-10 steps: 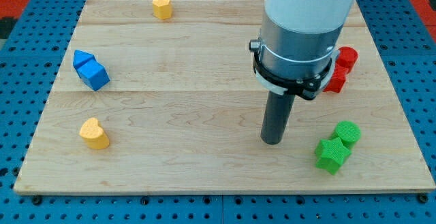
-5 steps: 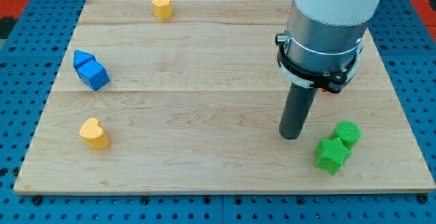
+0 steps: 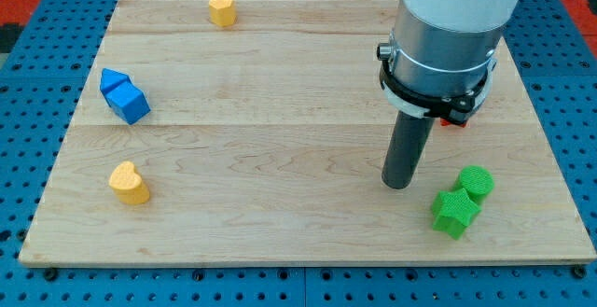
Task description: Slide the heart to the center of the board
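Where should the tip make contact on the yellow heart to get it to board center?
No grip possible, so push. Set my tip against the yellow heart on its lower-left face and drive right and slightly up. The heart sits near the board's lower-left corner; the tip is far right, beside the green blocks.

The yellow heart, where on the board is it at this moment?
The yellow heart lies near the board's bottom-left corner in the camera view, below the blue blocks. My tip is far to its right, beside the green blocks.
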`<action>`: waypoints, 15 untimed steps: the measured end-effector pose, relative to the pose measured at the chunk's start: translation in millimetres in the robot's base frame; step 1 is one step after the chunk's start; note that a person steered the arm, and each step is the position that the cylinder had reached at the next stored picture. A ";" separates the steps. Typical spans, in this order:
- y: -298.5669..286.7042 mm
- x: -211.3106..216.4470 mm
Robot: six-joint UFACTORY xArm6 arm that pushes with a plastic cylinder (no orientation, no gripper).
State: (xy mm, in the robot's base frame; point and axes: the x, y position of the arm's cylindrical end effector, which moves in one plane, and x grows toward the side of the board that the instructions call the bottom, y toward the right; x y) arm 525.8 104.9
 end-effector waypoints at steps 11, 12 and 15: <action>-228.3 -57.1; -313.3 -51.2; -251.6 -10.4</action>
State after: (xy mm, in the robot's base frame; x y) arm 515.4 -146.7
